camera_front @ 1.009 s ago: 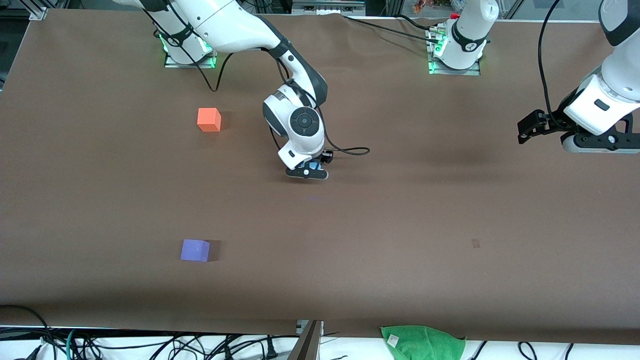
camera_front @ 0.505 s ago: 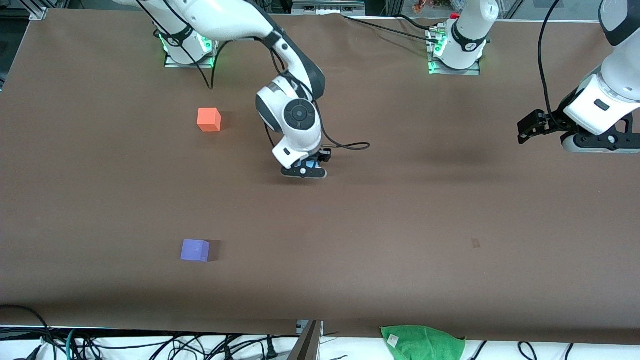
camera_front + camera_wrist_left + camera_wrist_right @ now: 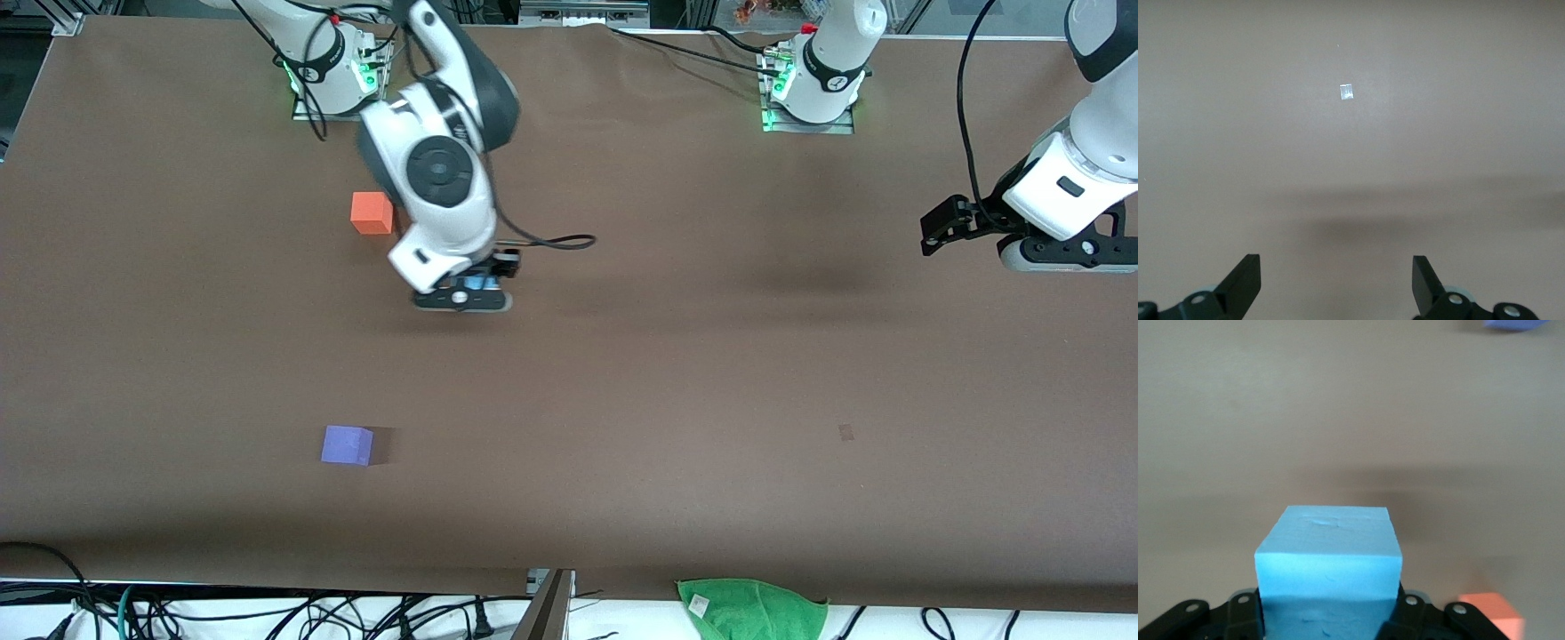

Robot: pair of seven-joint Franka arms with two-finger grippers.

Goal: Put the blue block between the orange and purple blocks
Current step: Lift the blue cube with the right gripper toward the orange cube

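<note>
Front view: The right gripper (image 3: 462,298) hangs over the bare brown desk (image 3: 711,373), toward the right arm's end, with its jaws pinching the blue block (image 3: 481,283); only a sliver of blue shows under the wrist. The orange block (image 3: 371,213) sits on the desk just beside the arm's wrist housing in this view. The purple block (image 3: 347,444) lies well nearer the camera, roughly in line with the orange one. The gap between them is unoccupied. The left gripper (image 3: 944,227) waits near the left arm's end of the desk. A green cloth (image 3: 751,607) lies off the desk's near edge.

Left wrist view: The left jaws are spread wide and hold nothing. Below them there is only bare desk and a small pale mark (image 3: 1346,93).

Right wrist view: The blue block (image 3: 1330,570) sits square in the right jaws, with its top and one face exposed. A corner of the orange block (image 3: 1491,617) and an edge of the purple block (image 3: 1515,324) appear at opposite margins.

Hazards:
- The wrist passes close to the orange block. A low or wide sweep could knock it and shift the target gap.
- Release off the line joining the two blocks would leave the blue block beside them rather than between them.
- Release from height could let the cube bounce or tumble.
</note>
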